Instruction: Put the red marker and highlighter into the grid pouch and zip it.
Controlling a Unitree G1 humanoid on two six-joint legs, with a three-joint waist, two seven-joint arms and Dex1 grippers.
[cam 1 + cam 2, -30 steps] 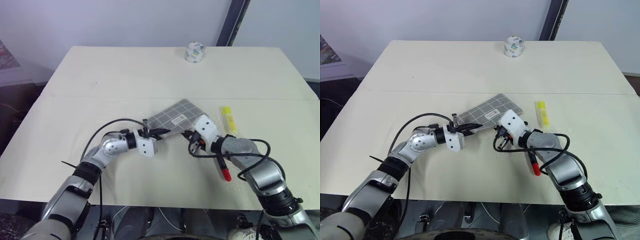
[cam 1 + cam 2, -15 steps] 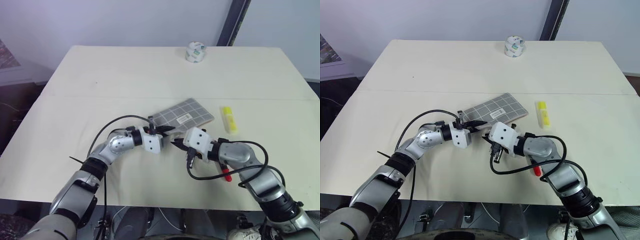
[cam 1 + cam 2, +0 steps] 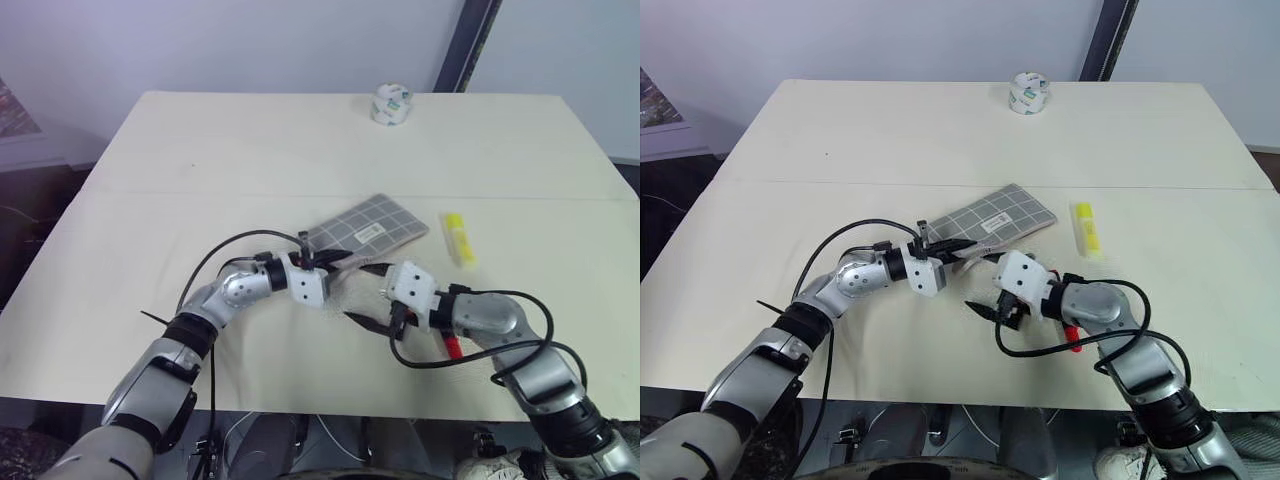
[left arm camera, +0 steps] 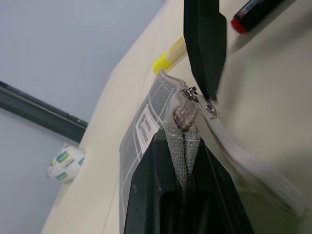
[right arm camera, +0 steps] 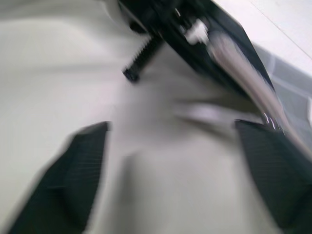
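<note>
The grid pouch (image 3: 368, 225) lay flat near the middle of the tabletop (image 3: 250, 150), its long side slanting away toward the robot's right. The left pincer (image 3: 335, 262) was pressed together on the pouch's near corner. The left wrist view made that grip plain: the two black fingers (image 4: 161, 170) pinched a fold of the grey fabric (image 4: 183, 124), with the small metal zipper pull (image 4: 191, 93) just past them and the white label (image 4: 145, 127) to one side. The head views gave none of that detail, as the corner there was a dark tangle.

The right pincer (image 3: 992, 302) hovered just beside the left one, on the near side of the pouch, its fingers spread wide and holding nothing. In the right wrist view one ribbed pad (image 5: 78, 165) stood far from the other, with bare tabletop between them.

The highlighter (image 3: 457, 238) lay on the tabletop to the right of the pouch, apart from it. The red marker (image 3: 1071, 336) lay nearer the robot, mostly hidden under the right forearm in the head views. In the left wrist view its red end (image 4: 240, 23) showed clear of the arm. A roll of tape (image 3: 390, 103) stood at the far edge.
</note>
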